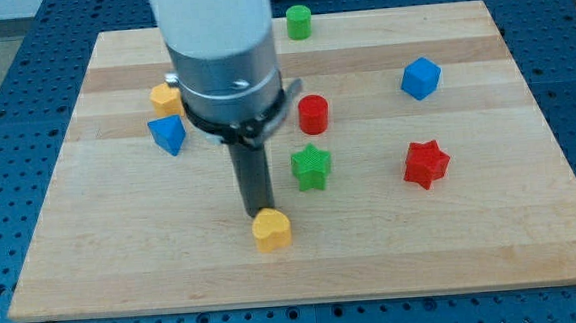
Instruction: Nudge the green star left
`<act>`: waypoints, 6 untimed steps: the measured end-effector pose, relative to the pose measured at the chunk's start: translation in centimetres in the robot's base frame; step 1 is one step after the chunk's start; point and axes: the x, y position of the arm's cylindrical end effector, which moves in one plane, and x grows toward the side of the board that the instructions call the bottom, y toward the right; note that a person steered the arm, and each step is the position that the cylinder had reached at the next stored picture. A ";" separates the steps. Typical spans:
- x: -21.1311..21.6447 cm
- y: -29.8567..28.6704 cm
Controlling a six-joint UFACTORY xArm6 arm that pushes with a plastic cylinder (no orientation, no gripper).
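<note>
The green star (311,167) lies near the middle of the wooden board (94,264). My tip (259,215) is down on the board to the star's lower left, about a block's width away from it. The tip touches or nearly touches a yellow block (271,230) just below it. The rod rises from the tip to the arm's grey and white body, which hides part of the board's upper left.
A red cylinder (313,114) stands just above the green star. A red star (425,163) lies to the right. A blue cube (420,78) is at the upper right, a green cylinder (299,23) at the top, a blue block (168,135) and a yellow block (166,98) at the left.
</note>
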 end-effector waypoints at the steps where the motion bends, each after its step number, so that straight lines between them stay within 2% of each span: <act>1: 1.5 4.0; 2: 2.0 8.2; 3: -0.1 8.3; 6: -6.3 -0.1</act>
